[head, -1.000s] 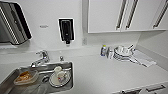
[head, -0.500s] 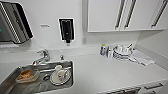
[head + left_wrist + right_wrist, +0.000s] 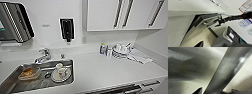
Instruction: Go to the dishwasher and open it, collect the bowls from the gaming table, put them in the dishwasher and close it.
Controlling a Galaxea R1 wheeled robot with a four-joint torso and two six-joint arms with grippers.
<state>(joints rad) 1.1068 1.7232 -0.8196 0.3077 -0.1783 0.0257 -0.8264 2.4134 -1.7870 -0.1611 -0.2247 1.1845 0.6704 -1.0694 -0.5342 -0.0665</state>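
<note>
Head view matches the frames of the last second, bar a slight camera shift. The sink (image 3: 70, 63) and worktop (image 3: 105, 70) are in place. The dishwasher (image 3: 117, 89) is at the lower edge, just below the worktop, with a dark gap above its door. The right gripper (image 3: 217, 23) is at the bar handle (image 3: 208, 23). We cannot tell the left gripper's grip state; the right one is open around the bar. We judge that opening is under way and the bowls are not yet collected.

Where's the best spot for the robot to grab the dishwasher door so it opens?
Probably the steel bar handle on the dishwasher front. Come at it from the front, with one finger on each side of the bar. It is long and thin and seems to stand off the door, leaving a gap to hook into.
</note>
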